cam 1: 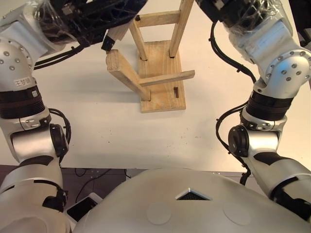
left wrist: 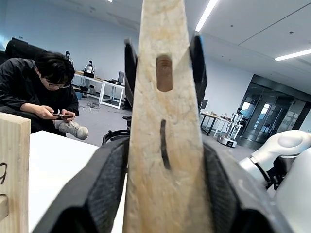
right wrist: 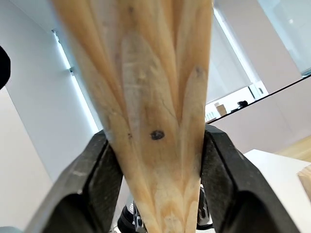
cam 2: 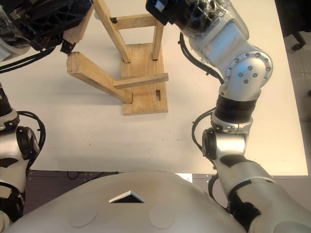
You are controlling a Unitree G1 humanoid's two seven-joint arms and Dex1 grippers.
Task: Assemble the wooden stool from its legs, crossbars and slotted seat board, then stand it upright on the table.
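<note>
Judging from its look, you have light, stiff, dry softwood here. It will not flex or crush, but the joints seem to be plain tenons pushed into slots. A sideways tug could lever a leg out or split a tongue.

The seat board (cam 1: 163, 99) lies flat on the table (cam 1: 97, 126), underside up, with legs rising from it. Grip each leg across its flat faces, well up from the seat board, and press straight along the leg toward the board.

Your right gripper (right wrist: 156, 138) is closed hard on the loose fourth leg (cam 1: 178, 34), high above the seat board, with one finger pressed to each side of the wood. The upper crossbar (cam 1: 158, 18) ties the far right leg to the far left leg (cam 1: 139, 42).

Your left gripper (left wrist: 164, 68) is clamped on the same leg (left wrist: 163, 145), held in the air beyond the seat board's left edge. Its fingers are parted only by the thickness of the wood.

The near left leg (cam 1: 127, 74) leans outward from the seat board. Its crossbar (cam 1: 170, 76) ends unsupported above the open slot (cam 1: 176, 91) near the board's near right corner. That slot looks like the fourth leg's seat. The free crossbar end will need lining up as the leg goes down.
</note>
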